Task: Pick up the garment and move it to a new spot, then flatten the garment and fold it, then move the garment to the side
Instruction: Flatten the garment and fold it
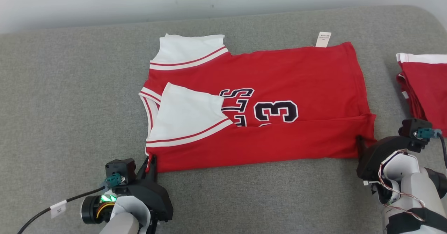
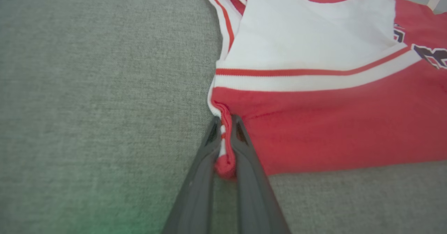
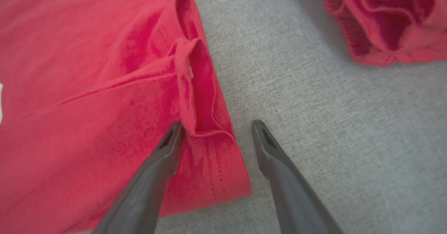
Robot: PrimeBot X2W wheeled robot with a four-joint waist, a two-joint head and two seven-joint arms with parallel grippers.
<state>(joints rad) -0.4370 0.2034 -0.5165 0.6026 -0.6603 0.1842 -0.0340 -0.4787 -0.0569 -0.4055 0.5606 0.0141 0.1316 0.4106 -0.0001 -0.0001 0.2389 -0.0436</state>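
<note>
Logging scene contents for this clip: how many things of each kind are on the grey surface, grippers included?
Spread red jersey: 1
Separate red cloth pile on the right: 1
White paper tag at the jersey's far edge: 1
Grippers: 2 (left gripper shut on a jersey corner, right gripper open at the hem)
Total: 5

My fingers are dark. The jersey is red with white, red-striped sleeves; at three o'clock, another red pile.

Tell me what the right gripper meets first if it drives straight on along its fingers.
Probably the red jersey: its folded hem edge lies just ahead, between the right gripper's open fingers, on the grey cushion. Depth is unclear.
</note>
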